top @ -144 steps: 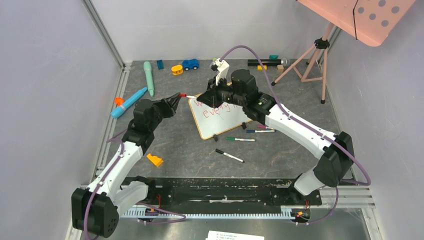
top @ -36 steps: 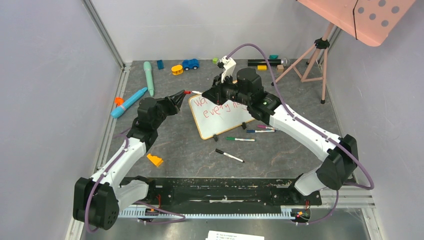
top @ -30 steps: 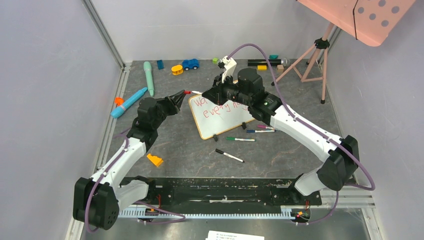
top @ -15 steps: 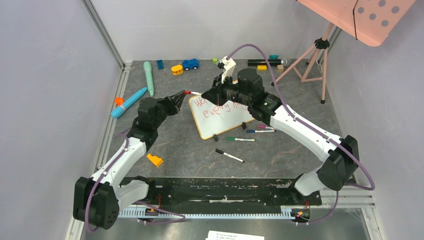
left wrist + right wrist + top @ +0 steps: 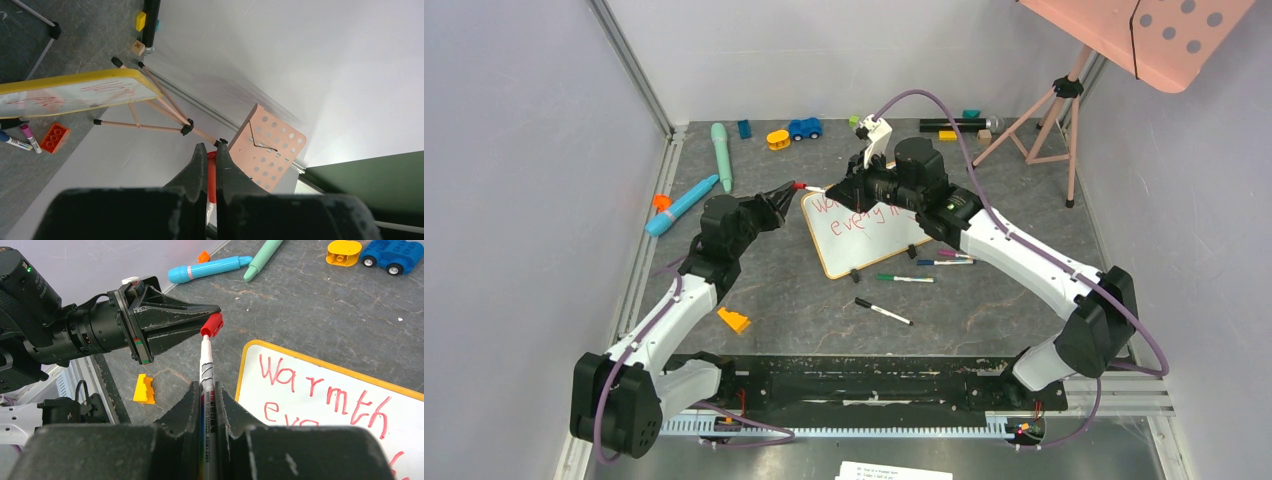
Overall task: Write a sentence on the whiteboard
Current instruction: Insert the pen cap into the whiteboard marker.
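Lying along the left edge: small orange piece [image 5: 661, 202] just beside a fat blue toy marker [image 5: 682, 205]; mint-green pen-shaped toy [image 5: 721, 155] farther on toward the far-left corner.
Near-left part: orange-yellow wedge block [image 5: 733, 320], alone beside the left arm.
Left arm's end: left claw [image 5: 786, 190], black pointed fingers pinched together on a small red marker cap [image 5: 798, 186], held in the air just off the board's far-left corner.
Far edge, left of centre: small blue brick [image 5: 744, 128], yellow toy piece [image 5: 778, 139] and blue toy car [image 5: 804, 128], in a row.
Between the claws: white-barrelled whiteboard marker [image 5: 206, 365], nose meeting the cap's mouth; pushed in or only touching, cannot tell.
Right arm's end: right claw [image 5: 839, 190], fingers clamped on the marker's barrel, above the board's far edge.
Centre of the grey table [image 5: 984, 310]: small white board with a thin yellow frame [image 5: 874, 245], askew to the table edges, two black feet on its near side.
On the board: red handwritten words [image 5: 325, 395], "Warmth" above and "every" beneath, starting at the far-left corner; rest hidden under the right arm.
Just near of the board: four thin loose markers [image 5: 904, 278], apart from both claws.
Far-right corner: pink tripod [image 5: 1049, 120] carrying a pink panel with grey dots [image 5: 1154, 35]; black cylinder [image 5: 954, 124] along the far edge beside it.
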`<state>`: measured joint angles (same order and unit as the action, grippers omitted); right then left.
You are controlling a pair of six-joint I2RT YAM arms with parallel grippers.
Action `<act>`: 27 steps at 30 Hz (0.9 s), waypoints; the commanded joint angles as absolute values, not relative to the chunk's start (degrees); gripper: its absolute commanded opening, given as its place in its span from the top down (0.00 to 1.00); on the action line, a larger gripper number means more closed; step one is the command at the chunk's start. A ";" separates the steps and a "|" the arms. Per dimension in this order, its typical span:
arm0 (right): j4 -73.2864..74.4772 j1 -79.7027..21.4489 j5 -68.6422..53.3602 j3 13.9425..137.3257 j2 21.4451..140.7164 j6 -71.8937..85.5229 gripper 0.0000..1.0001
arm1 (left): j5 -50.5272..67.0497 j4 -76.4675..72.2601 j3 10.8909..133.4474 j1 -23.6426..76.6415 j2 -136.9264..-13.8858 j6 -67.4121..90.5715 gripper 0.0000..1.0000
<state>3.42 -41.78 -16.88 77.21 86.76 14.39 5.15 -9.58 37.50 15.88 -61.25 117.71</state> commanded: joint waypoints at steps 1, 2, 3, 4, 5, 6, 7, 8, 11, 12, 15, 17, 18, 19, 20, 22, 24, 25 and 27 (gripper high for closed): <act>1.24 -41.74 -16.96 77.51 87.13 14.04 1.00 | 6.42 -11.86 39.33 16.23 -61.35 120.24 0.98; 1.54 -41.73 -16.62 77.67 87.33 13.93 1.00 | 6.50 -11.99 39.30 16.25 -61.43 120.19 0.98; 1.98 -41.75 -16.46 77.90 87.49 13.92 1.00 | 6.57 -12.12 39.38 16.26 -61.47 120.15 0.98; 2.32 -41.74 -16.41 78.16 87.75 13.79 1.00 | 6.74 -12.20 39.50 16.33 -61.68 120.15 0.98; 2.32 -41.74 -16.35 78.32 87.90 13.79 1.00 | 6.85 -12.34 39.73 16.34 -61.90 120.07 0.98; 2.37 -41.68 -16.39 78.39 88.12 13.77 1.00 | 6.94 -12.33 39.80 16.43 -61.96 120.06 0.98; 2.33 -41.75 -16.38 78.61 88.26 13.77 1.00 | 6.95 -12.36 39.92 16.52 -62.03 120.00 0.98; 2.37 -41.75 -16.43 78.81 88.37 13.78 1.00 | 6.97 -12.37 39.95 16.52 -62.05 119.84 0.98; 2.67 -41.75 -16.24 79.40 88.89 13.77 1.00 | 7.03 -12.39 39.93 16.58 -62.05 118.93 0.98; 2.87 -41.77 -16.25 79.58 89.06 13.78 1.00 | 7.35 -11.97 40.27 16.60 -62.26 117.85 0.98; 4.06 -41.80 -16.13 80.57 89.77 13.60 1.00 | 8.78 -10.06 42.24 16.56 -62.97 114.22 0.98; 4.48 -41.75 -15.95 80.56 90.08 13.62 1.00 | 9.67 -9.93 43.46 16.57 -63.77 112.65 0.98; 4.54 -41.75 -15.85 80.51 90.13 13.61 1.00 | 10.12 -9.93 43.95 16.61 -64.20 112.08 0.98; 4.78 -41.72 -15.71 80.51 90.24 13.51 1.00 | 10.57 -9.87 44.54 16.57 -64.54 111.35 0.98; 5.03 -41.75 -15.50 80.57 90.34 13.51 1.00 | 11.00 -9.53 45.18 16.61 -64.92 110.28 0.98; 5.67 -41.75 -15.05 80.98 90.74 13.26 1.00 | 12.17 -8.03 47.18 16.86 -65.70 107.89 0.98; 6.21 -41.75 -14.64 81.37 91.12 13.17 1.00 | 13.42 -7.01 48.97 17.05 -66.50 106.19 0.98; 6.40 -41.76 -14.42 81.55 91.29 13.10 1.00 | 14.23 -6.70 49.73 17.10 -66.89 105.65 0.98; 6.91 -41.90 -13.32 82.16 91.55 12.55 1.00 | 15.11 -6.34 50.78 17.29 -67.17 104.82 0.98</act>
